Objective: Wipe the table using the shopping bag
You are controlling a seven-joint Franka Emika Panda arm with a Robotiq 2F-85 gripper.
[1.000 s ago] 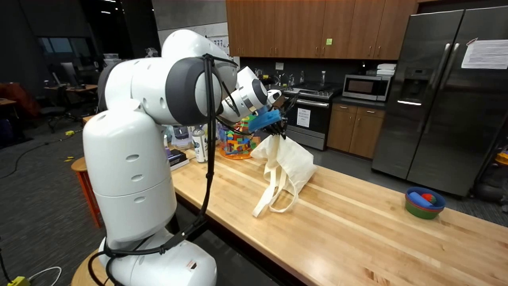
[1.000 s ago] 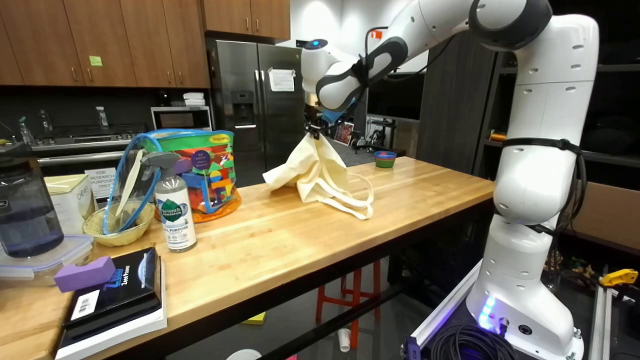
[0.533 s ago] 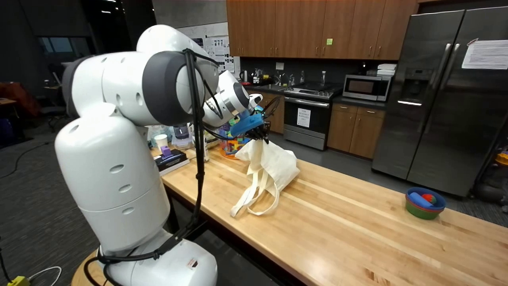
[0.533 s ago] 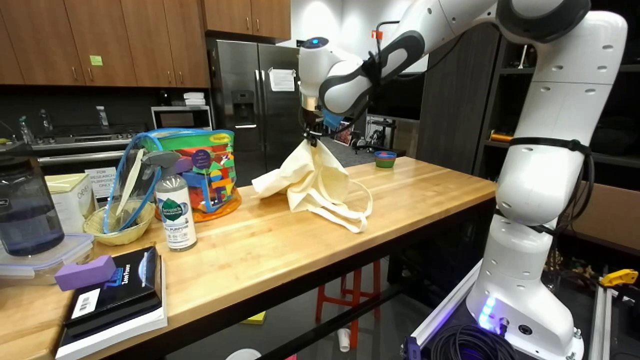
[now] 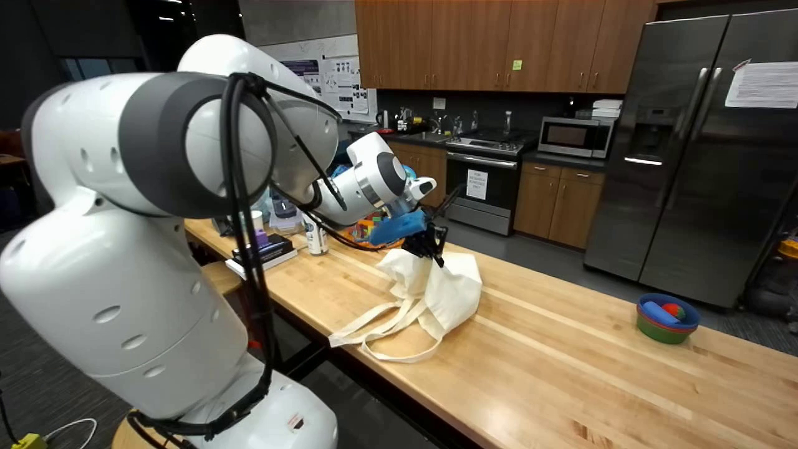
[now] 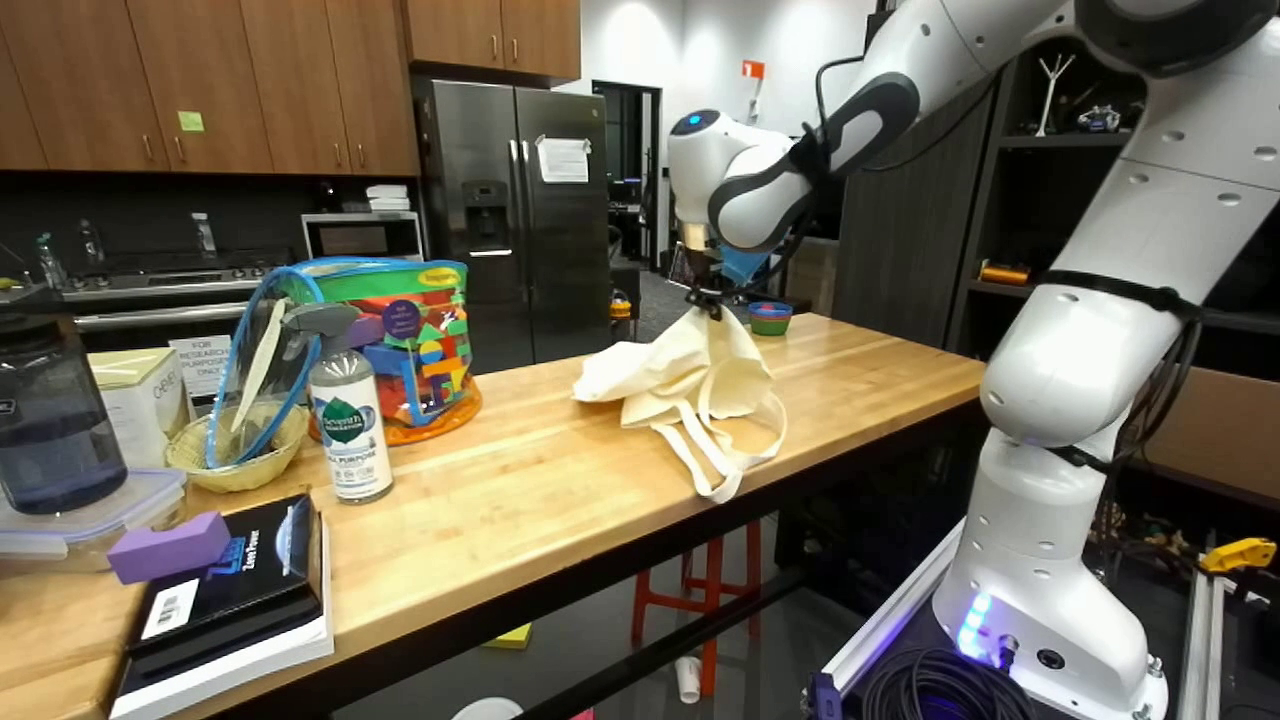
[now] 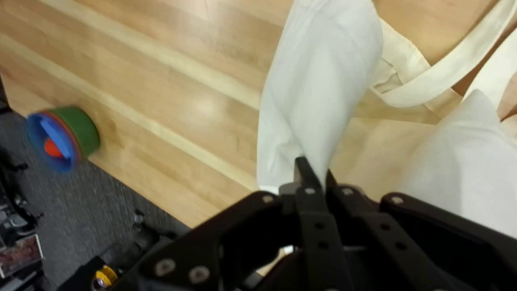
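One table [image 5: 561,349] gleams — bag [image 5: 452,296] atop, fridge [image 5: 679,168] beyond.

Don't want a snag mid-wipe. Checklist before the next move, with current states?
1. Grip: black two-fingered hand shut on the floppy cream-white cloth tote bag: ok.
2. Wiping contact: the bag's lower folds lie on the long rectangular light-wood table: ok.
3. Cream-white cloth loop handles clear of the table's edge: not ok, they reach it in both exterior views.
4. Stacked round blue, red and green bowls apart from the bag: ok.
5. White-labelled spray bottle with grey trigger apart from the bag: ok.
6. Surface beneath the bag clean: cannot tell, cloth hides it.
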